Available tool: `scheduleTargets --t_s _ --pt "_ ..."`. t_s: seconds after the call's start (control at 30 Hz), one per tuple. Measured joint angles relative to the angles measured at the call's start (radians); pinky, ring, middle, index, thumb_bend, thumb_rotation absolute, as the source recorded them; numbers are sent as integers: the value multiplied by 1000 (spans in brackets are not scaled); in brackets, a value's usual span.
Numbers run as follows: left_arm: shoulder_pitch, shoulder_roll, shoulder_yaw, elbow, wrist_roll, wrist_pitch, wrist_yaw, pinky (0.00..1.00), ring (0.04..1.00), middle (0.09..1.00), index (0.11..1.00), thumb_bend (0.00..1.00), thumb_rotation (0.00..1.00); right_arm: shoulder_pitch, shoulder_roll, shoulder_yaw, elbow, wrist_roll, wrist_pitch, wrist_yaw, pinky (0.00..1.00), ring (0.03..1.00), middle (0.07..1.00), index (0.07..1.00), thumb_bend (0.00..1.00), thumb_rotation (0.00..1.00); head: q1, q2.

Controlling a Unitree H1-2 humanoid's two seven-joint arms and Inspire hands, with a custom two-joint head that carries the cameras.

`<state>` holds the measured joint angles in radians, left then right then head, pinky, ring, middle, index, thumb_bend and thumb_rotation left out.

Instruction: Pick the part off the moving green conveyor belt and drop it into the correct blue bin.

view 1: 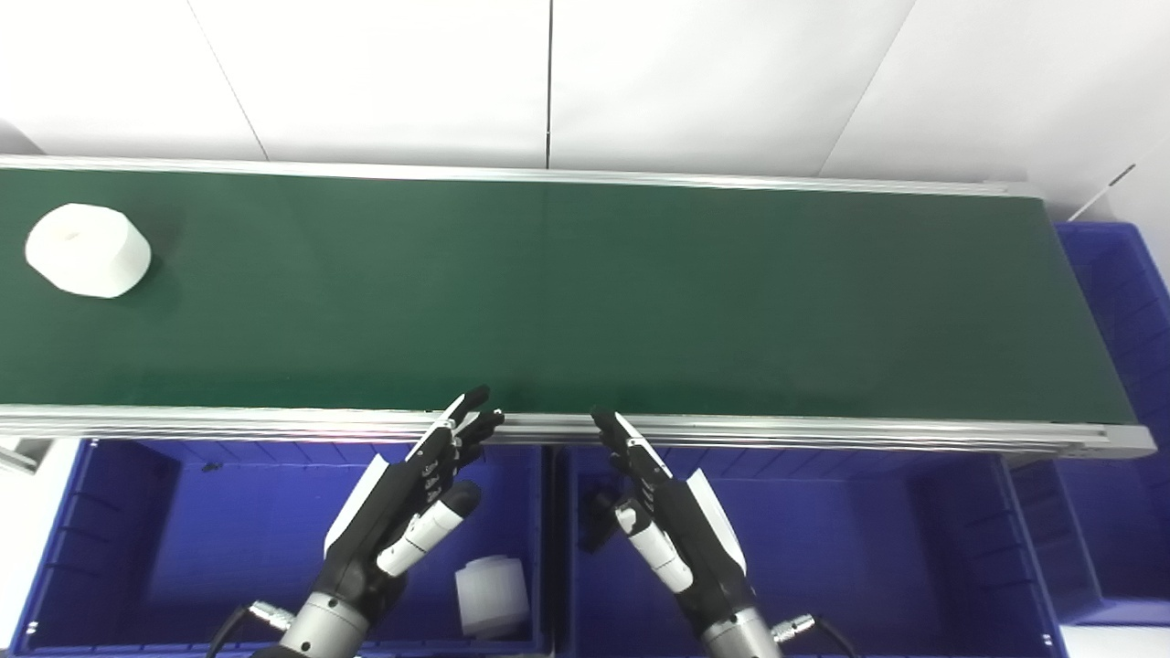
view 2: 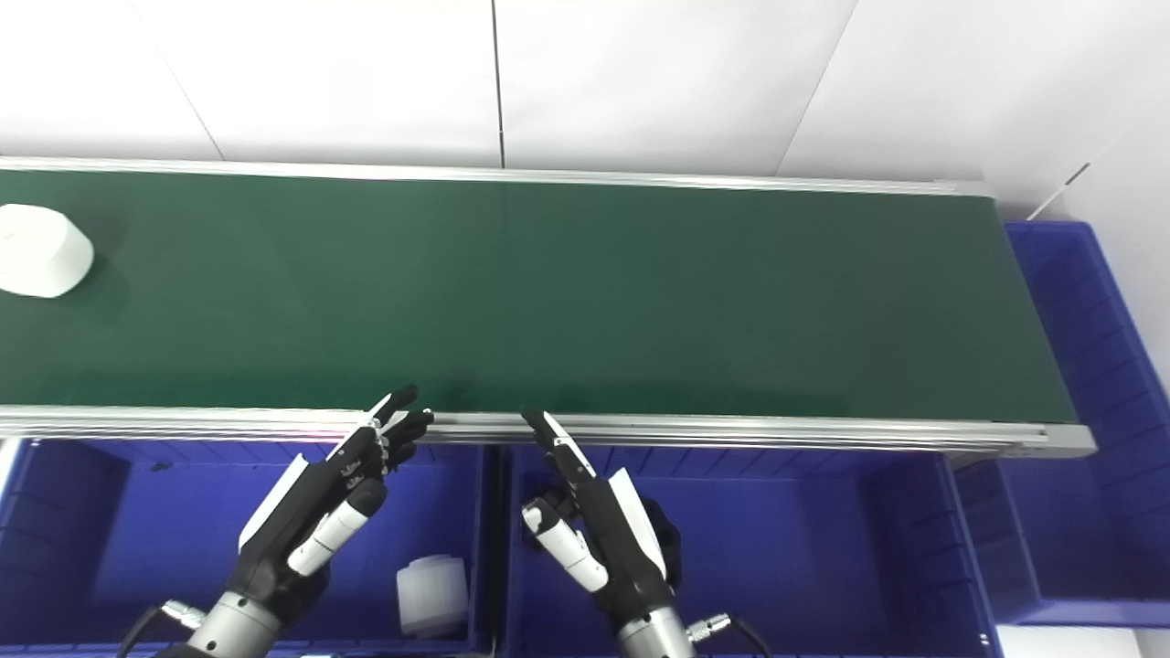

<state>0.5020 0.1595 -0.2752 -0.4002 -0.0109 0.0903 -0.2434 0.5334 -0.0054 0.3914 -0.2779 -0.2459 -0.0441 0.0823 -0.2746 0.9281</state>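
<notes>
Left eye view: a white cylindrical part (view 1: pixel 89 249) is lying on the green conveyor belt (view 1: pixel 585 292) at its far left end, well apart from both hands. The left hand (view 1: pixel 411 498) is hovering over the left blue bin (view 1: pixel 110 539), its fingers (view 1: pixel 471 416) spread and reaching just over the belt's near aluminium rail (view 1: pixel 823 429); it is holding nothing. The right hand (view 1: pixel 667 512) is hovering over the middle blue bin (view 1: pixel 868 548), its fingers (view 1: pixel 617 434) likewise released and empty. A second white part (view 1: pixel 492 596) is resting inside the left blue bin near its right wall, which suggests one pick is already complete. A third blue bin (view 1: pixel 1124 302) is standing beyond the right end of the belt.

Right eye view: the part on the belt (view 2: pixel 41 251) is appearing at the picture's left edge, partly cut off. The left hand (view 2: pixel 315 516) and the right hand (view 2: pixel 599 530) are waiting side by side at the near rail, both open, neither touching the belt surface. The binned part (view 2: pixel 431 594) is sitting below the left hand.

Judgement: for the part on the belt, the task is at its start. The part is not yet within reach; the grasp, the lift and the drop into the correct bin are all left to do. The left hand appears the nearer one for the pick
</notes>
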Motion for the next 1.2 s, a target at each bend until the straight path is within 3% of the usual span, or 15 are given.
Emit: scheduleTargets --t_s 1.2 --pt "-1 0 -3 4 1 0 0 948 947 912 961 738 799 -5 0 0 3 5 0 7 937 950 959 945 898 1000 -2 -2"
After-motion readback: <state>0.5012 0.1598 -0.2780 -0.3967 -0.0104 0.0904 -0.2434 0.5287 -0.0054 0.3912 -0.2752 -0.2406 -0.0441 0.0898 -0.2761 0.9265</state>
